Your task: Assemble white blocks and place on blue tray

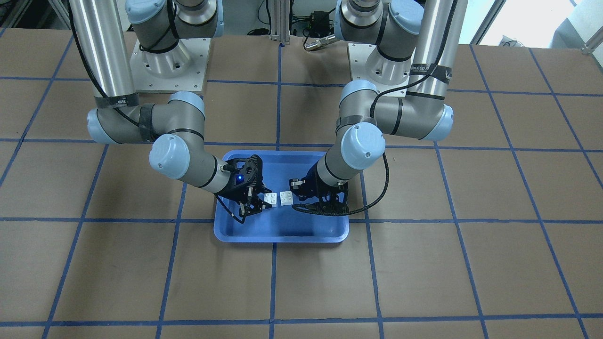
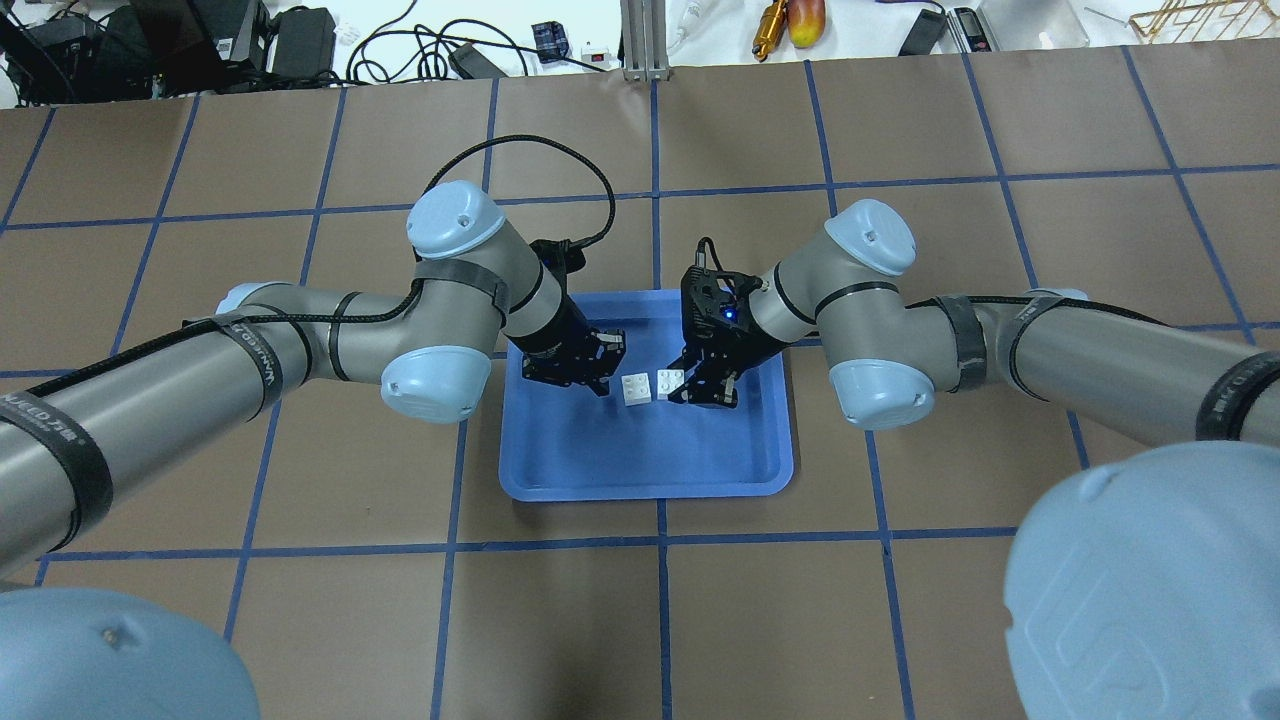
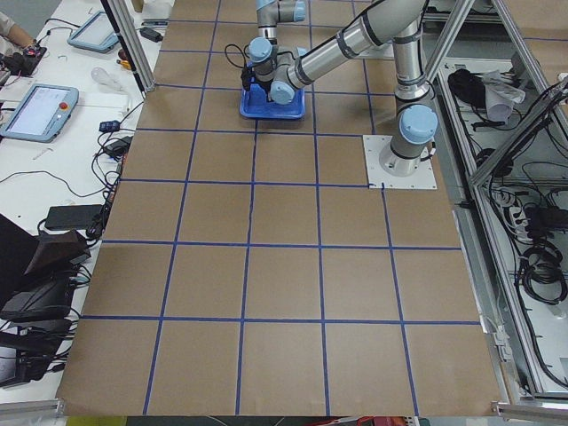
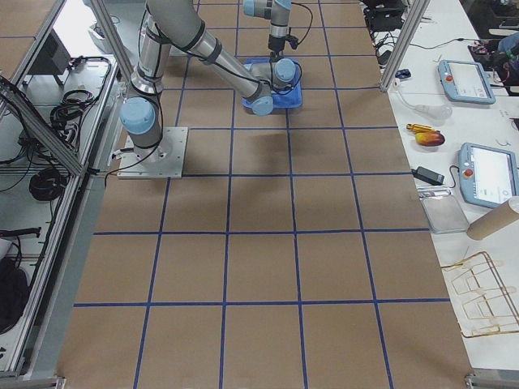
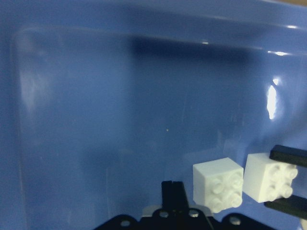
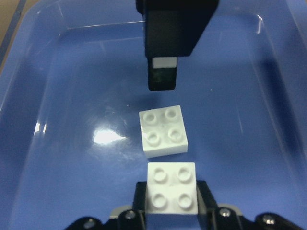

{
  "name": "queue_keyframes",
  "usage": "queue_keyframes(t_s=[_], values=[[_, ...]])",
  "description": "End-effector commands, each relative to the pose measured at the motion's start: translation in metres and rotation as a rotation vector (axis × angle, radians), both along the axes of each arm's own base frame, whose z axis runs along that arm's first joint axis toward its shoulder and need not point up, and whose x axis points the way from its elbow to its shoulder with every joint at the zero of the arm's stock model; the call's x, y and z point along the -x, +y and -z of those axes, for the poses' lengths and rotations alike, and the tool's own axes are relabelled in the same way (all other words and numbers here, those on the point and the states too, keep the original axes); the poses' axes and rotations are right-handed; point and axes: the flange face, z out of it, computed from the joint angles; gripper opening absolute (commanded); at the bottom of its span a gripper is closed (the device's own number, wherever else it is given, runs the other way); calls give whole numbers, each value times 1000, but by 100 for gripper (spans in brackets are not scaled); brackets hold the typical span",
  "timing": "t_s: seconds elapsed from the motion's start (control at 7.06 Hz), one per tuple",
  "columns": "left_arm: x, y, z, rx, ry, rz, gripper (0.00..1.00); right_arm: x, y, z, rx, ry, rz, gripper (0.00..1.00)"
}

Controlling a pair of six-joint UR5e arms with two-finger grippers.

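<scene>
Blue tray point(image 2: 640, 465) sits in the middle of the counter point(image 2: 900, 620), well clear of all four edges and corners, and everything is happening inside it. Right hand point(image 6: 171, 194) is clamped on the gripped white block point(image 2: 668, 381), a finger point(image 6: 203, 191) on each flank, studs facing up. Just beside it, the loose white block point(image 6: 163, 130) lies flat on the tray floor, studs up too, turned a touch off square. There's a narrow strip of blue between the two: close neighbours, not touching, not stacked, both about the middle of the tray. Whether the gripped one rests on the floor or hangs just above it, I can't tell. On the far side of the loose block comes the left hand point(image 5: 173, 190). From its own wrist camera it reads as one slim dark bar, pinched together with nothing in it. It's low in the tray, just beside the loose block, a sliver of blue showing between them.
</scene>
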Motion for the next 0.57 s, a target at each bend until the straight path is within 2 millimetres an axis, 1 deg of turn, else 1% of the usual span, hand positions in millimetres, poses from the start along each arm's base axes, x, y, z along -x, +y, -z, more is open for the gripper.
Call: queue_keyframes(t_s=[0.0, 0.28, 0.42], values=[[0, 1, 1, -3, -1, 0, 0, -10, 4, 2, -15, 6, 3, 0], [0, 0, 0, -1, 0, 1, 0, -13, 6, 1, -13, 6, -2, 0], [0, 1, 1, -3, 0, 1, 0, -13, 6, 1, -15, 5, -1, 6]])
